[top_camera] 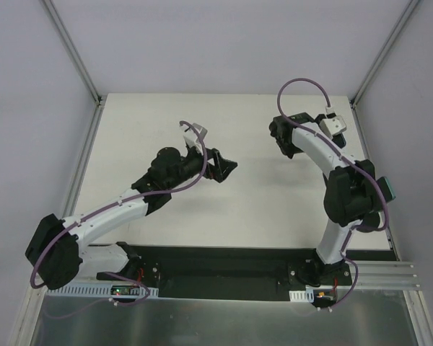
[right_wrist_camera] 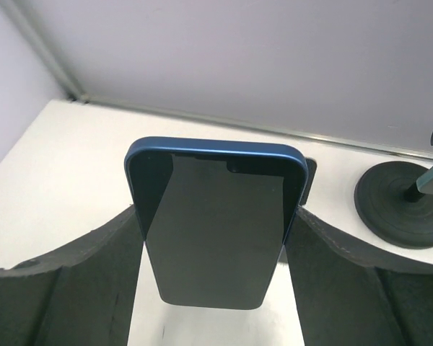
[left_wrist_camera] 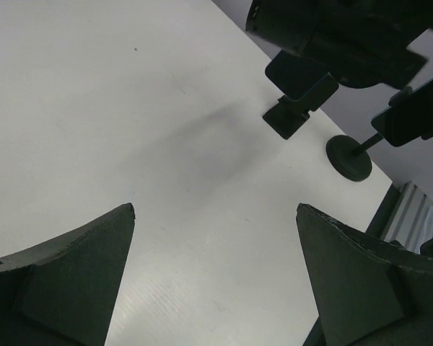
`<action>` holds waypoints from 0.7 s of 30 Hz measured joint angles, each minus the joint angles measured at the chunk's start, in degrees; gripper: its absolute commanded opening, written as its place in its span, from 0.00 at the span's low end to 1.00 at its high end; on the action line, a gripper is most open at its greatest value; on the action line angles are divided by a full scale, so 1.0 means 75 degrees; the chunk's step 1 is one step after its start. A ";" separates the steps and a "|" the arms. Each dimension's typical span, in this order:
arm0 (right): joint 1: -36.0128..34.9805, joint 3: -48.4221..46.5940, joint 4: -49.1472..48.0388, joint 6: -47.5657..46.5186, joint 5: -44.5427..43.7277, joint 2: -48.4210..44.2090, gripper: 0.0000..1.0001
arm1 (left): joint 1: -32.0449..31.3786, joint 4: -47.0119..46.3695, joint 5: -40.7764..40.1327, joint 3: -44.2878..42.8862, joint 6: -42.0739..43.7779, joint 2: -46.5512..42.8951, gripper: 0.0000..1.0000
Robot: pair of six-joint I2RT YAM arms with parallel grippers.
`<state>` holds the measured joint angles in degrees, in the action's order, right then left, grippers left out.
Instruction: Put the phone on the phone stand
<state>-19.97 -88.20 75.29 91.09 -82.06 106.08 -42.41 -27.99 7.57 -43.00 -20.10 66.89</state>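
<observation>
The phone (right_wrist_camera: 213,231), dark glass face with a blue rim, stands upright between my right gripper's (right_wrist_camera: 216,216) fingers, which touch both its side edges. A bit of another black thing shows behind its right edge. In the left wrist view the phone (left_wrist_camera: 301,78) hangs tilted under the right gripper; I cannot tell if it touches the small black stand. In the top view the right gripper (top_camera: 281,138) hides part of the phone, and part of the stand shows by the right wall. My left gripper (left_wrist_camera: 215,209) is open and empty over bare table, also seen in the top view (top_camera: 227,169).
The phone stand, a round black base with a thin post (left_wrist_camera: 348,156), stands to the right of the phone, and shows in the right wrist view (right_wrist_camera: 398,205). White table (top_camera: 202,216) with grey walls and frame rails around it.
</observation>
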 measured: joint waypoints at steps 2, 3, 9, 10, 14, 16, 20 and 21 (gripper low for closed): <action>-0.0449 0.0000 -0.0017 -0.0376 0.0009 -0.0347 0.01 | 0.0000 -0.0006 0.0128 -0.0038 -0.0187 0.0332 0.95; -0.0708 0.0000 -0.0055 -0.0880 0.0079 -0.0592 0.00 | 0.0000 -0.0017 0.0175 -0.0044 -0.0283 0.0519 0.95; -0.0970 0.2410 -0.2987 -0.5333 0.2559 -0.4331 0.01 | 0.0006 -0.0819 0.0583 -0.0434 -0.0909 0.2148 0.98; -0.0813 0.2629 -0.3153 -0.5706 0.3037 -0.4811 0.01 | 0.0015 -0.1070 0.0647 -0.0533 -0.1087 0.2463 0.98; -0.0399 0.2617 -0.3579 -0.6674 0.4578 -0.5741 0.01 | 0.0026 -0.2159 0.1285 -0.0898 -0.2046 0.3547 0.98; -0.0423 0.2669 -0.3809 -0.6907 0.5284 -0.5872 0.01 | 0.0026 -0.2690 0.1766 -0.1326 -0.2652 0.4167 0.96; -0.0443 0.3144 -0.4036 -0.7061 0.6347 -0.6356 0.01 | -0.0105 -0.4007 0.2419 -0.1687 -0.3617 0.4963 0.95; -0.0443 0.3232 -0.4036 -0.7090 0.6531 -0.6499 0.01 | -0.0166 -0.4202 0.2524 -0.1687 -0.3730 0.5033 0.89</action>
<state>-23.29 -63.96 45.01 37.91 -33.08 57.34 -43.66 -59.51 26.50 -55.66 -48.07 104.64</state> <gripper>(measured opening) 0.728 0.956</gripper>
